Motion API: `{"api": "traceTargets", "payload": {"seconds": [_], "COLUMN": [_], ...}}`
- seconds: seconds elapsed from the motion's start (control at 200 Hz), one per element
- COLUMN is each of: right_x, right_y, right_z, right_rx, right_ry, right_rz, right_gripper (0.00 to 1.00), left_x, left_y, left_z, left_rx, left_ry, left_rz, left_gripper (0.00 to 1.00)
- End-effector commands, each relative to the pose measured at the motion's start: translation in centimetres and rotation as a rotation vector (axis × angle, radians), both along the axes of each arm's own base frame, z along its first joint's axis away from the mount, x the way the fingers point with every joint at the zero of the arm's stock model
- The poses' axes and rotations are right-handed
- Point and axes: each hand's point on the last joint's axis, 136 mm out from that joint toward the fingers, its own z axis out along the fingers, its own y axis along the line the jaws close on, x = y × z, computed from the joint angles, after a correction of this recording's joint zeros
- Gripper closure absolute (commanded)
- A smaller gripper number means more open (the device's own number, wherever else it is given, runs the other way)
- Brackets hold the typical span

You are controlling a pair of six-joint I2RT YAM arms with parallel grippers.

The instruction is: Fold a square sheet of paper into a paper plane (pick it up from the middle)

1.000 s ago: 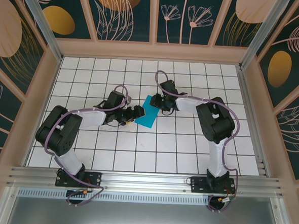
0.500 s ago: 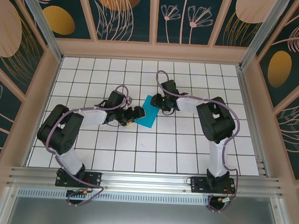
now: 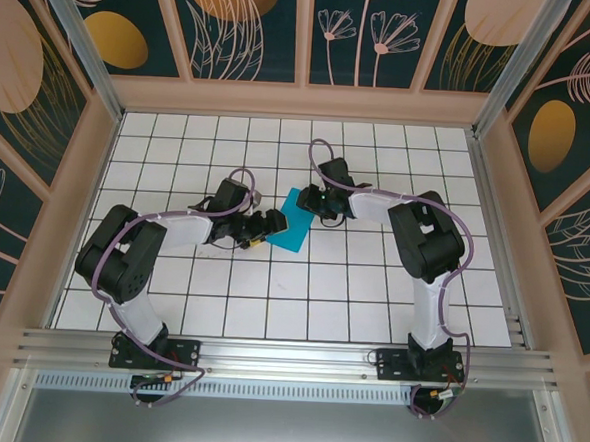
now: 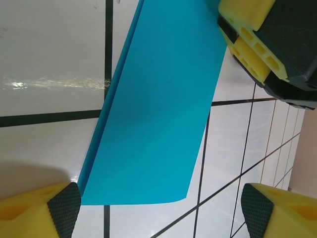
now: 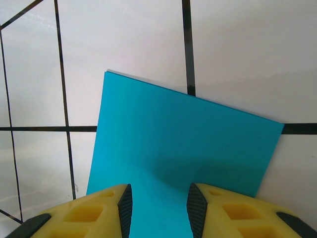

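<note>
The square sheet of paper (image 3: 293,226) lies on the white tiled table as a teal rectangle with two layers showing along one long edge (image 4: 106,124). My left gripper (image 3: 265,229) sits low at the paper's near-left short end, open wide. Its pads (image 4: 64,208) stand either side of that end and touch nothing. My right gripper (image 3: 317,204) rests over the opposite end. Its jaws are narrowly open with the flat paper (image 5: 183,144) showing in the gap between them. From the left wrist view, the right gripper's yellow fingers (image 4: 247,44) sit on the paper's far corner.
The white grid table (image 3: 371,286) stretches out all round the paper. Wooden frame walls (image 3: 497,193) close in the table at left, right and back. Both arms reach inward from their bases at the near edge.
The left arm's elbow has drifted slightly to the right. Both grippers and the paper stay where they were.
</note>
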Motion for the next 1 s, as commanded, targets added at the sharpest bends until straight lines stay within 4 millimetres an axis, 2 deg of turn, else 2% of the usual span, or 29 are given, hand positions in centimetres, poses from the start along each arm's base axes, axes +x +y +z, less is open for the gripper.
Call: {"api": "traceTargets", "payload": {"seconds": [0.0,0.065,0.22,0.435,0.625,0.771,0.996], "right_x": [-4.1,-4.1,-4.2,-4.3,-4.4,-4.4,-4.4], "right_y": [-4.8,-4.9,-4.9,-4.9,-4.9,-4.8,-4.7], "right_z": [-7.1,-7.2,-7.3,-7.5,-7.7,-7.7,-7.4], "right_rx": [-0.186,-0.186,-0.187,-0.186,-0.188,-0.183,-0.164], "right_ry": [0.21,0.21,0.215,0.218,0.223,0.224,0.223], "right_rz": [-0.06,-0.06,-0.059,-0.059,-0.06,-0.058,-0.049], "right_gripper": [0.6,0.6,0.6,0.6,0.6,0.6,0.6], "left_x": [0.5,0.6,0.1,-0.2,-0.4,-0.5,-0.5], "left_y": [1.3,1.0,0.5,-0.7,-1.9,-2.1,-2.9], "left_z": [-0.2,0.7,0.4,1.4,2.8,3.0,4.0], "left_rx": [0.09,0.073,0.044,-0.033,-0.122,-0.141,-0.213], "left_ry": [-0.033,-0.049,-0.032,-0.034,-0.048,-0.051,-0.062], "left_rz": [0.032,0.022,-0.007,-0.051,-0.089,-0.097,-0.108], "left_gripper": [0.13,0.13,0.16,0.22,0.22,0.21,0.28]}}
